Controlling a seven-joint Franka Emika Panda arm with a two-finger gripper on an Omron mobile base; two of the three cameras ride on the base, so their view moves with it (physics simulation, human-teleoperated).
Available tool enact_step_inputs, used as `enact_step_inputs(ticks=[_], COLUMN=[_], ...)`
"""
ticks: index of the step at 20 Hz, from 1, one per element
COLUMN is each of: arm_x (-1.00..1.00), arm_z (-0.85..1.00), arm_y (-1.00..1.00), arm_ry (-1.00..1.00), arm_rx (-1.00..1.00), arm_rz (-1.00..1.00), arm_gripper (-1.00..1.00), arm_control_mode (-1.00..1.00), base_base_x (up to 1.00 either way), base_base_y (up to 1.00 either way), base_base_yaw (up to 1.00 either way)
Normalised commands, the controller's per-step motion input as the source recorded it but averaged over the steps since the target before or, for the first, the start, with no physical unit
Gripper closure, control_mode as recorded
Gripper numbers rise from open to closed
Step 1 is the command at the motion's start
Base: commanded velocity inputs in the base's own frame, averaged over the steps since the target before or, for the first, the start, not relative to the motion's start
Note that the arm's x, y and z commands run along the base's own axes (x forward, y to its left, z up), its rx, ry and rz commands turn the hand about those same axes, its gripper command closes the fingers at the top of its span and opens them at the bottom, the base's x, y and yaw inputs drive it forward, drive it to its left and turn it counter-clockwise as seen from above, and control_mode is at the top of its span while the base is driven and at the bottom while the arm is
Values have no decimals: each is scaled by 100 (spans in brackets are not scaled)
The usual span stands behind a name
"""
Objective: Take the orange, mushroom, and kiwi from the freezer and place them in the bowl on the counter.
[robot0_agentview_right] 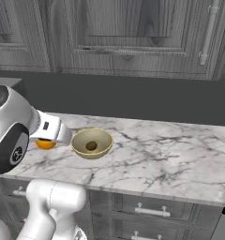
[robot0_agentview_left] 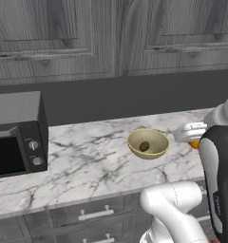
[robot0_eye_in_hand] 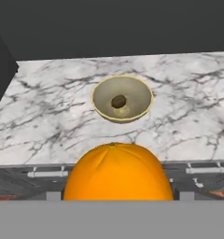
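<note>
Gripping the orange [robot0_eye_in_hand: 117, 172] between my fingers: claw [robot0_eye_in_hand: 117, 196] clamped on it, jaws held wide by the fruit. Hand view: orange sits large at bottom centre, stem dimple up, w/ my two finger tips just showing at its lower left and right edges.

Position: I am held above the front edge of the counter [robot0_agentview_left: 87, 161], short of the bowl [robot0_agentview_left: 147, 143]. Left base view: orange [robot0_agentview_left: 195, 143] peeks out as a small bright patch under my white hand, just right of the bowl. Right base view: orange [robot0_agentview_right: 45, 144] shows below my hand, just left of the bowl [robot0_agentview_right: 91, 143], not touching it.

Bowl: yellowish-tan, upright on the marble, near the front half of the counter. Contents: one dark olive-brown lump, the kiwi [robot0_eye_in_hand: 118, 101], lying at the bowl's bottom approx. centre. Same lump visible in left base view [robot0_agentview_left: 144, 145] and right base view [robot0_agentview_right: 91, 146].

Surroundings: black microwave [robot0_agentview_left: 16, 137] on the counter at far left, well apart from the bowl; two knobs on its front panel. Dark grey drawers [robot0_agentview_left: 94, 213] w/ silver bar handles below the counter. Grey wood-grain wall cabinets [robot0_agentview_right: 133, 33] above, dark backsplash between cabinets and marble.
</note>
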Motion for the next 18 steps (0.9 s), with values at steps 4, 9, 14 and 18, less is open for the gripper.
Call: enact_step_inputs(ticks=[4,9,14,18], arm_x=[90,100,100,100], arm_z=[-65,-62,-62,-50], arm_y=[-43,-26,-1,-2], arm_ry=[0,6,19,21], arm_rx=[5,4,0,1], arm_rz=[16,14,10,9], arm_gripper=[100,100,100,100], arm_control_mode=[-100,-100,-100,-100], base_base_x=[0,0,0,0], base_base_y=[0,0,0,0], base_base_yaw=[0,0,0,0])
